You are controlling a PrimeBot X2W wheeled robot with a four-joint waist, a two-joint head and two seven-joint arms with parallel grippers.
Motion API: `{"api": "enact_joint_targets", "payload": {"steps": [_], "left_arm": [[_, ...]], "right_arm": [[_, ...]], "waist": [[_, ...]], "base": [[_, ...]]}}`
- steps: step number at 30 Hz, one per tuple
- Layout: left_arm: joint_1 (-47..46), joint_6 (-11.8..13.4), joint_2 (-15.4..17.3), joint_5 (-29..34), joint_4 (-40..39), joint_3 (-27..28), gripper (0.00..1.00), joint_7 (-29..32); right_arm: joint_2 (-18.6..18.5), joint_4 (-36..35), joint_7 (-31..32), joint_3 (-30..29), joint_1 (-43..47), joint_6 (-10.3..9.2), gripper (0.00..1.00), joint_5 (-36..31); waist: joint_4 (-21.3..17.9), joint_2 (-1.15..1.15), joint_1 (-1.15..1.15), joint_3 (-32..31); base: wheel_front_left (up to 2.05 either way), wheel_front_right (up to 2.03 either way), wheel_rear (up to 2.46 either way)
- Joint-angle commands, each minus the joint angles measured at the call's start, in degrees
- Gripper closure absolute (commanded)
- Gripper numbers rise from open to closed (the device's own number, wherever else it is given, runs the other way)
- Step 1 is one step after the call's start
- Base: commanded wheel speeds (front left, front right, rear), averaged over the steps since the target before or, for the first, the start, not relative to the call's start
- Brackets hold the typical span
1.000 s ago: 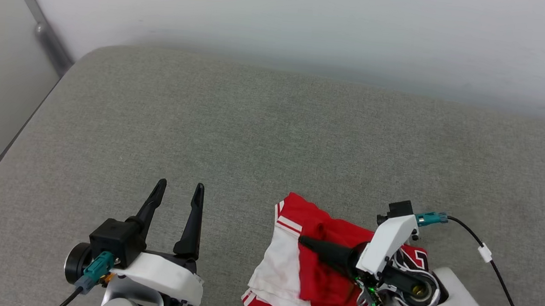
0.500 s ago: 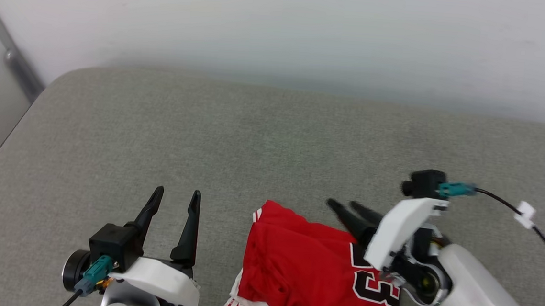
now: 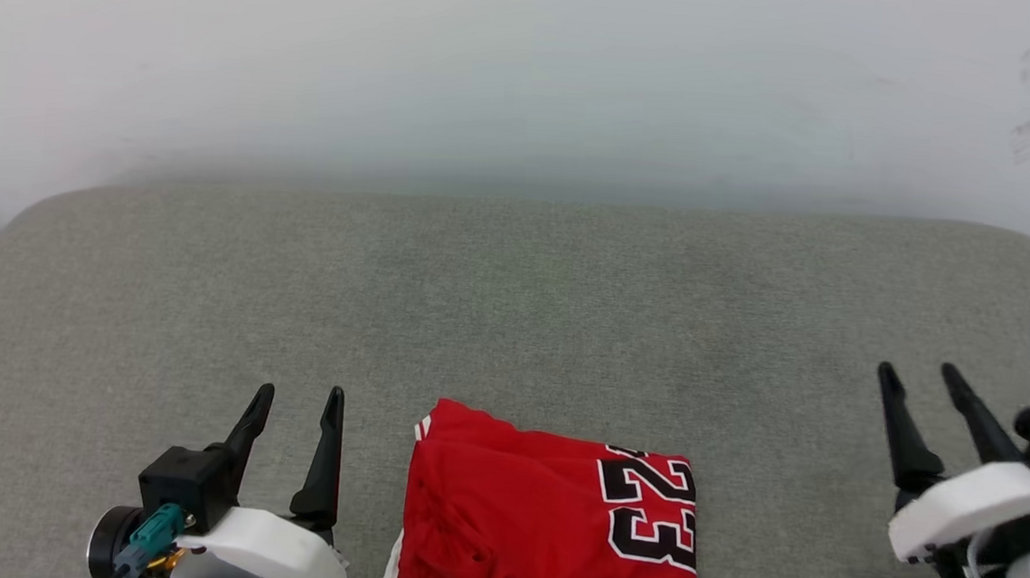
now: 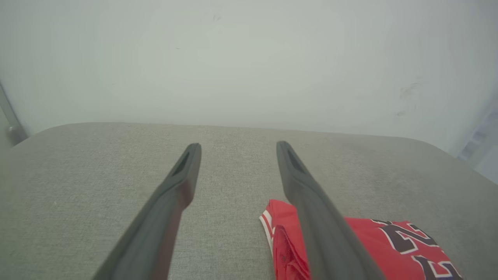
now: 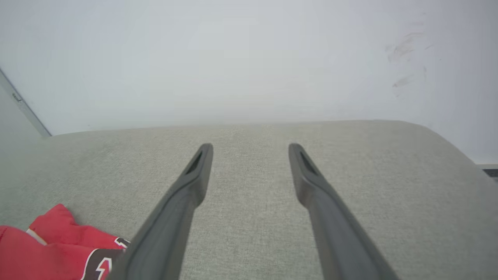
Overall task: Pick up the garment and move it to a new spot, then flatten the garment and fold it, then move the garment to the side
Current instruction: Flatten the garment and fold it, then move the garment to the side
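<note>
Now the right gripper (image 3: 916, 369), clamped on the garment (image 3: 544, 527) a second ago, hovers well clear of it, fingers apart and pointing forward; the left gripper (image 3: 300, 391) likewise. The folded garment lies between them on the grey cushion (image 3: 514, 307).

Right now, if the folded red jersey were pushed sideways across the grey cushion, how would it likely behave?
The red jersey would probably bunch rather than slide whole: it lies in soft, creased layers, and the grey cushion looks coarsely woven. Lifted by one edge, it would likely droop and unfold. It seems light; rolling is unlikely.
</note>
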Motion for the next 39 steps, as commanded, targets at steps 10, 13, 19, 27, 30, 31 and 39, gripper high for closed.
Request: {"api": "enact_joint_targets", "payload": {"steps": [10,13,19,27,30,31,39], "left_arm": [[2.91,1.08,1.26,-0.87,1.69,1.37,0.00,-0.56],[3.17,0.89,1.40,-1.04,1.97,1.19,0.00,-0.56],[2.45,0.72,1.52,-1.11,2.44,1.16,0.00,-0.62],[1.85,0.67,1.50,-1.03,2.71,1.27,0.00,-0.72],[1.62,0.67,1.42,-1.00,2.73,1.31,0.00,-0.80],[1.60,0.69,1.40,-0.97,2.73,1.35,0.00,-0.85],[0.58,0.78,0.98,-0.60,2.30,1.75,0.00,-1.18]], "right_arm": [[8.91,-26.35,4.28,-12.93,19.09,-0.02,0.00,-13.40],[11.23,-31.78,7.42,-13.47,22.50,-0.02,0.00,-14.93],[13.49,-37.82,10.58,-14.41,25.92,-0.02,0.00,-16.49],[14.06,-40.41,12.58,-15.02,27.00,-0.02,0.00,-16.72],[14.14,-40.60,13.46,-15.35,27.04,-0.02,0.00,-16.53],[14.12,-40.54,13.72,-15.55,27.05,-0.02,0.00,-16.21],[11.37,-32.97,26.66,-19.28,23.89,-0.01,0.00,-7.96]], "waist": [[-1.58,0.00,0.00,-1.60],[-1.70,0.00,0.00,-1.56],[-1.65,0.00,0.00,-1.20],[-1.63,0.00,0.00,-0.81],[-1.55,0.00,0.00,-0.64],[-1.52,0.00,0.00,-0.58],[-0.51,0.00,0.00,0.41]], "base": [[0.00,0.00,0.00],[0.00,0.00,0.00],[0.00,0.00,0.00],[0.00,0.00,0.00],[0.00,0.00,0.00],[0.00,0.00,0.00],[0.00,0.00,0.00]]}}
